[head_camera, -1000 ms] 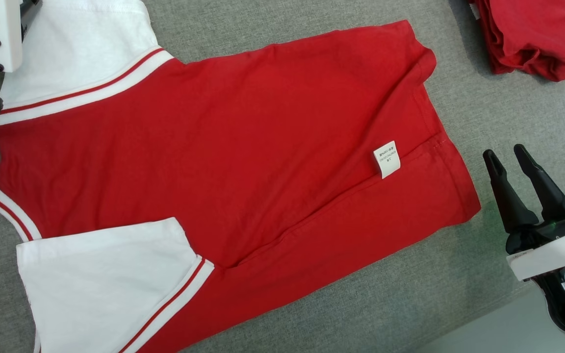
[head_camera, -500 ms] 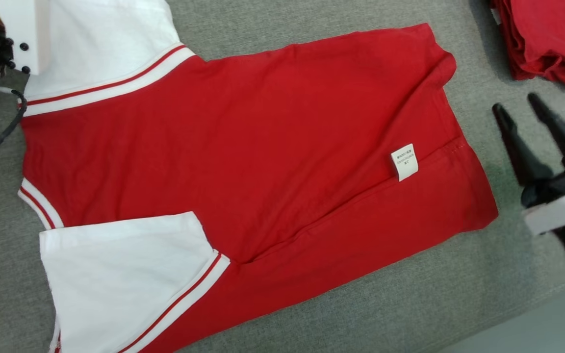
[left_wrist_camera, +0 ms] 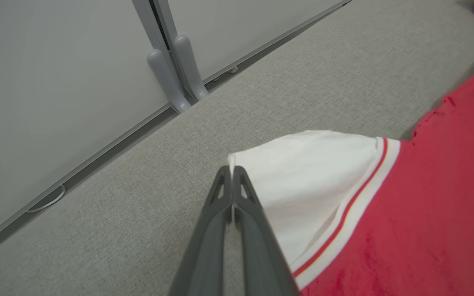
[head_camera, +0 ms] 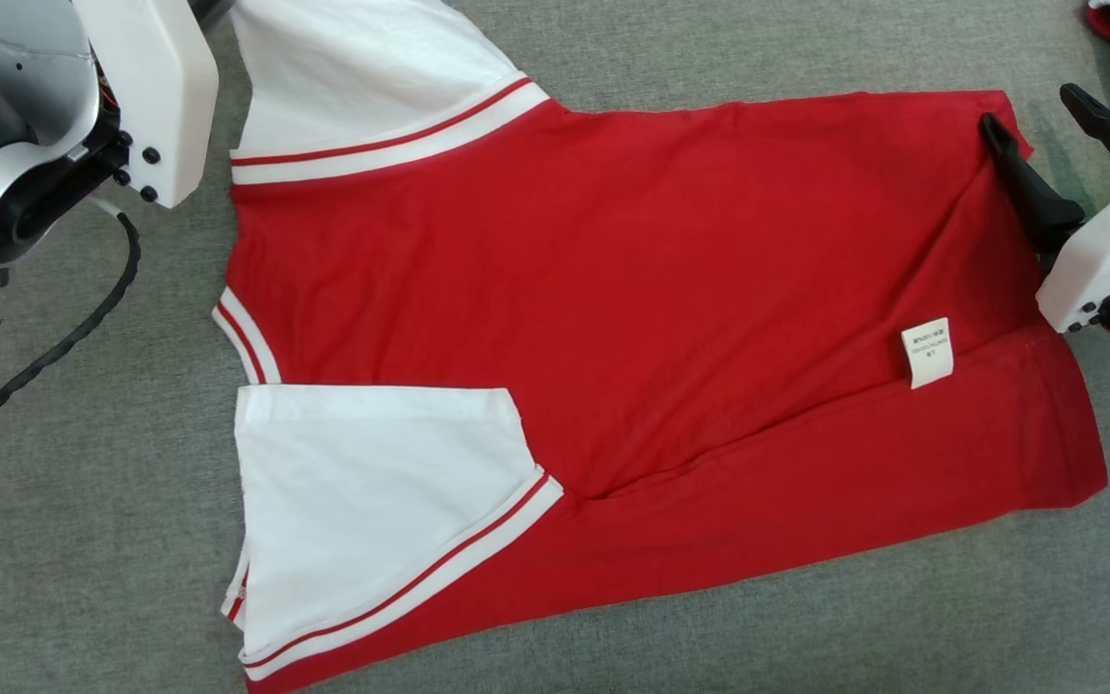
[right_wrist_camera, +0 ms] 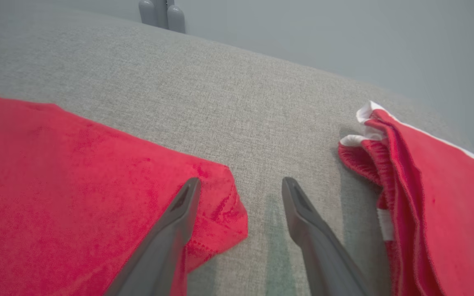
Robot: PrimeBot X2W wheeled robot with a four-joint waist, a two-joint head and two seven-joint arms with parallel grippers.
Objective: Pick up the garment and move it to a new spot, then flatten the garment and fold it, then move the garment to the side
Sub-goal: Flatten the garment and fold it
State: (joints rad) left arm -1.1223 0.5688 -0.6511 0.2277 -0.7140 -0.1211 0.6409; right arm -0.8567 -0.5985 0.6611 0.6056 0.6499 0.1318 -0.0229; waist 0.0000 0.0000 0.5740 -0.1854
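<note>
Looking down from the head camera, I see the shirt (head_camera: 613, 318) lying spread across a grey woven cloth surface (head_camera: 83, 540) that runs to every edge of the frame. Its red body crosses the middle. One white sleeve (head_camera: 362, 77) points to the upper left and the other (head_camera: 372, 492) sits at the lower left, each edged with a red stripe. A small white label (head_camera: 928, 352) shows on the red at the right.

My left gripper (left_wrist_camera: 232, 172) has its jaws pressed together on the corner of the upper white sleeve, and a sliver of white shows between the fingers. My right gripper (right_wrist_camera: 242, 181) has its jaws spread wide and holds nothing. One finger is over the shirt's red hem corner at the upper right of the head frame and the other is over bare cloth. I cannot tell whether either touches down.

A second red bundle (right_wrist_camera: 426, 197) with white trim lies on the cloth just beyond the right gripper, apart from the shirt.

In the left wrist picture, the grey surface ends along a straight edge. Past that edge is a dark gap, then a plain pale wall panel (left_wrist_camera: 56, 82). Two rounded grey post feet (left_wrist_camera: 175, 78) stand against it at upper centre. A black cable (head_camera: 64, 328) trails over the cloth under my left arm (head_camera: 141, 87).
</note>
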